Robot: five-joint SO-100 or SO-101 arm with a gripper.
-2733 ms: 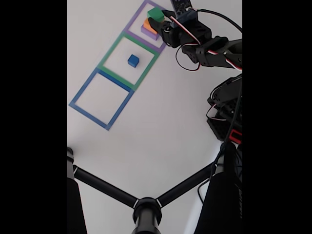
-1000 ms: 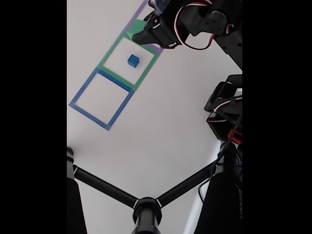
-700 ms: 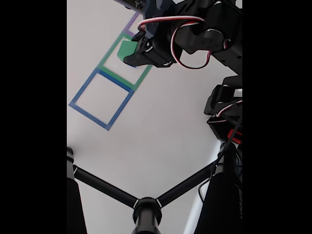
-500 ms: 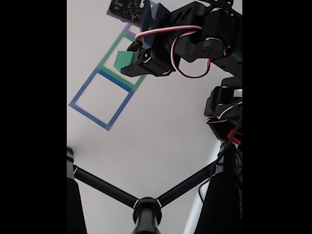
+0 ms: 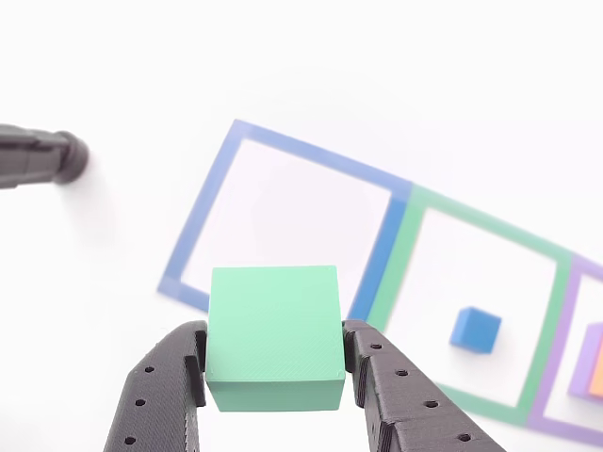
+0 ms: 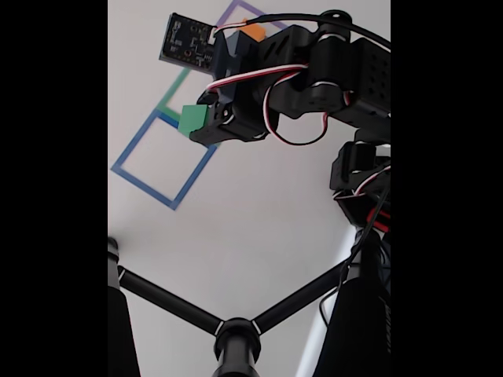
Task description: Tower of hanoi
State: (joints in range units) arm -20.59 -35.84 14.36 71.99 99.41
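1. Right now the claw (image 5: pixel 273 377) is clamped on the green block (image 5: pixel 273 337), one dark finger pressed flat against each side face, so the block rides level and lifted off the white tabletop (image 5: pixel 311 75).
2. Taking the blue square outline (image 5: pixel 283 218) as landmark: in the other view the green block hangs in front of that outline's near edge, above the tabletop. In the fixed view it sits over the outline's upper corner (image 6: pixel 192 118).
3. Beyond the blue outline lies the green square outline (image 5: pixel 471 311), sharing a border with it; the blue cube (image 5: pixel 476 330) rests inside it, well apart from the claw.
4. Further still from the blue outline is the purple square outline (image 5: pixel 563 350), where the orange block (image 5: pixel 595 375) sits on the purple block (image 5: pixel 590 339), both cut off at the frame edge.
5. My judgement: the empty blue outline is the likely drop spot, since the smallest cube occupies the middle one and a larger block may not cover it.
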